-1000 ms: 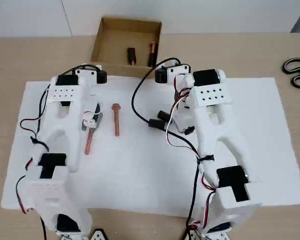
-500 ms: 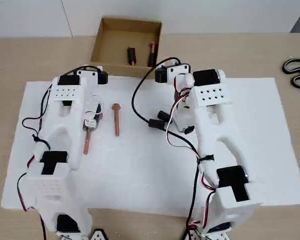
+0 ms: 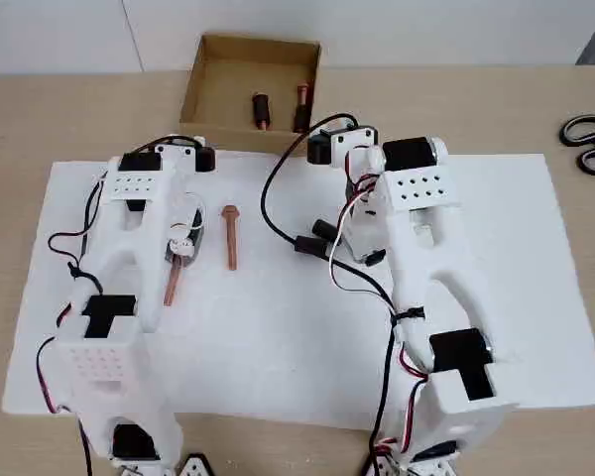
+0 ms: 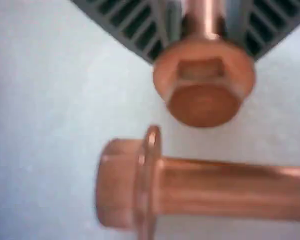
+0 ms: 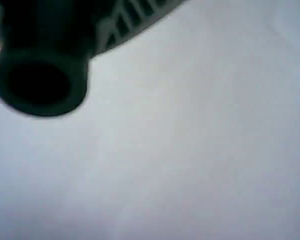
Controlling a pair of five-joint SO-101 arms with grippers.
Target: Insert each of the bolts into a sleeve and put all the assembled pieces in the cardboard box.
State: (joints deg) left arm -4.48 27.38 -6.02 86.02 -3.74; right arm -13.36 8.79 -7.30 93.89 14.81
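My left gripper (image 3: 179, 254) is shut on a copper bolt (image 3: 173, 282), which hangs low over the white sheet (image 3: 278, 327). In the left wrist view the held bolt's head (image 4: 204, 89) points at the camera from between the dark fingers (image 4: 125, 22). A second copper bolt (image 3: 230, 236) (image 4: 190, 187) lies loose on the sheet just beside it. Over the sheet's middle, my right gripper (image 3: 339, 234) is shut on a black sleeve (image 3: 324, 229) (image 5: 37, 82), whose open end faces the camera. The cardboard box (image 3: 200, 89) at the back holds two assembled pieces (image 3: 261, 109) (image 3: 302, 103).
Scissors (image 3: 587, 141) lie on the wooden table at the far right. Black cables (image 3: 278, 213) loop between the two arms over the sheet. The near half of the sheet is bare.
The left arm has shifted slightly, and the bolt in its gripper has swung a little to the left at its lower end. The right arm and the loose bolt have stayed put.
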